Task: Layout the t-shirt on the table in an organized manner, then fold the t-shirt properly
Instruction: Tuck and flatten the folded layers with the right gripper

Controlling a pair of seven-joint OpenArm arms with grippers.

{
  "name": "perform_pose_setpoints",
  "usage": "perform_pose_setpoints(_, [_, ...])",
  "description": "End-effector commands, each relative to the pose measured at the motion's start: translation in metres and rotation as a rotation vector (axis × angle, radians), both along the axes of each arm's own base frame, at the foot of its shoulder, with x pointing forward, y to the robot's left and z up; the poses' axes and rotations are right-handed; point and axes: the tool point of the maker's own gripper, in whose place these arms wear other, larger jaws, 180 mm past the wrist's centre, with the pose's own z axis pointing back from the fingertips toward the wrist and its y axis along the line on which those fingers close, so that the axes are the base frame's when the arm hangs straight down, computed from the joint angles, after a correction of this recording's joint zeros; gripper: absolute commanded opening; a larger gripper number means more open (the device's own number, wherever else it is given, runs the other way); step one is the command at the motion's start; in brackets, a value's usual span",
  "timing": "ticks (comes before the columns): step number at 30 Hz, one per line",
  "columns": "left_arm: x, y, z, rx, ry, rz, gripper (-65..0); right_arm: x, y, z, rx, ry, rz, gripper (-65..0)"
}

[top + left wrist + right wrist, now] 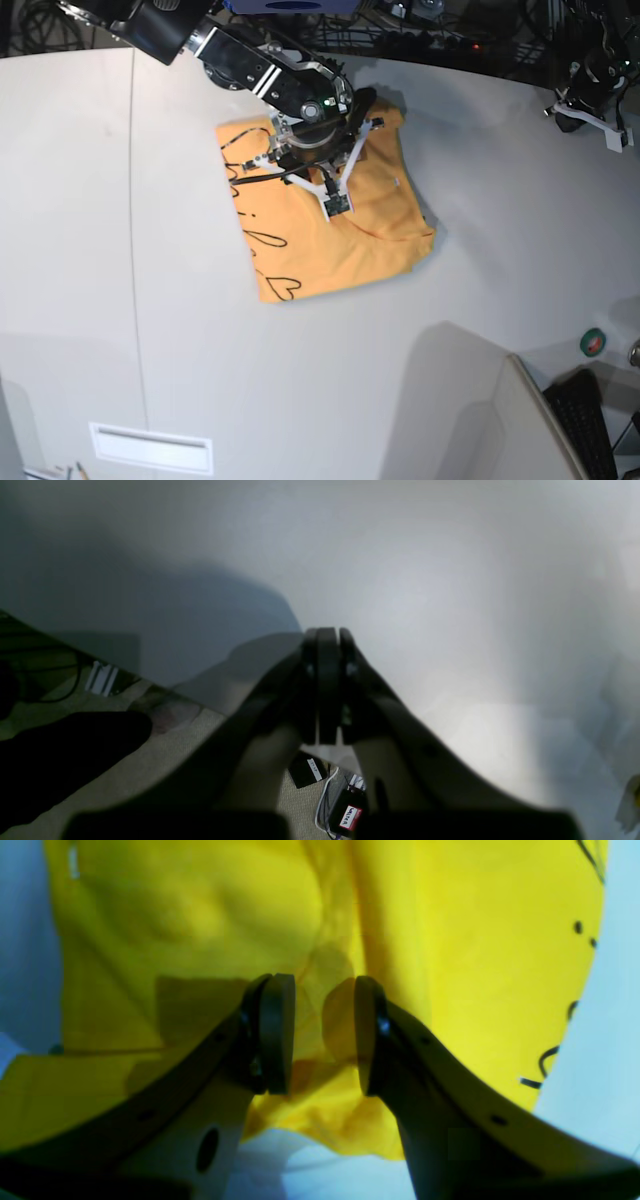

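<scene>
Base view shows the t-shirt (pixel 330 240) folded into a rough rectangle on the table (pixel 480 200), lying directly under the right gripper (pixel 324 1032), whose jaws stand apart with crumpled cloth between them but not pinched. Well away from the shirt, the left gripper (pixel 327 640) is clenched on nothing above bare tabletop.

The right gripper (pixel 324 1032) points down, its jaws parted with a clear gap between the pads; its arm (pixel 240 55) reaches in from the far left. The left gripper (pixel 327 645) hangs with jaws pressed together.
</scene>
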Motion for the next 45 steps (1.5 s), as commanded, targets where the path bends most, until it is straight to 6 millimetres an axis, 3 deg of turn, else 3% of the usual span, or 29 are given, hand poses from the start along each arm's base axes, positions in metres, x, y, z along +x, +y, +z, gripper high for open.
perform_pose_setpoints(1, [0.006, 0.009, 0.011, 0.027, -0.029, -0.010, -65.0, 0.012, 0.002, 0.010, 0.012, -0.045, -0.024, -44.4])
perform_pose_setpoints(5, [0.006, 0.008, 0.011, 0.027, -0.028, -0.012, -65.0, 0.012, 0.002, 0.010, 0.010, -0.045, -0.029, -32.1])
perform_pose_setpoints(14, [0.007, 0.008, 0.011, 0.026, -0.032, -0.011, -65.0, 0.010, 0.007, 0.009, 0.018, -0.039, 0.008, -32.6])
perform_pose_setpoints(24, [0.007, 0.008, 0.010, 0.027, -0.028, -0.012, -65.0, 0.011, 0.010, 0.004, 0.021, -0.049, 0.031, -65.0])
perform_pose_setpoints(34, [0.007, 0.008, 0.010, 0.027, -0.028, -0.012, -65.0, 0.008, 0.023, 0.021, 0.079, -0.072, 0.049, -65.0])
perform_pose_setpoints(45, [0.007, 0.008, 0.010, 0.027, -0.028, -0.012, -65.0, -0.005, 0.056, 0.026, 0.151, -0.080, 0.274, -65.0])
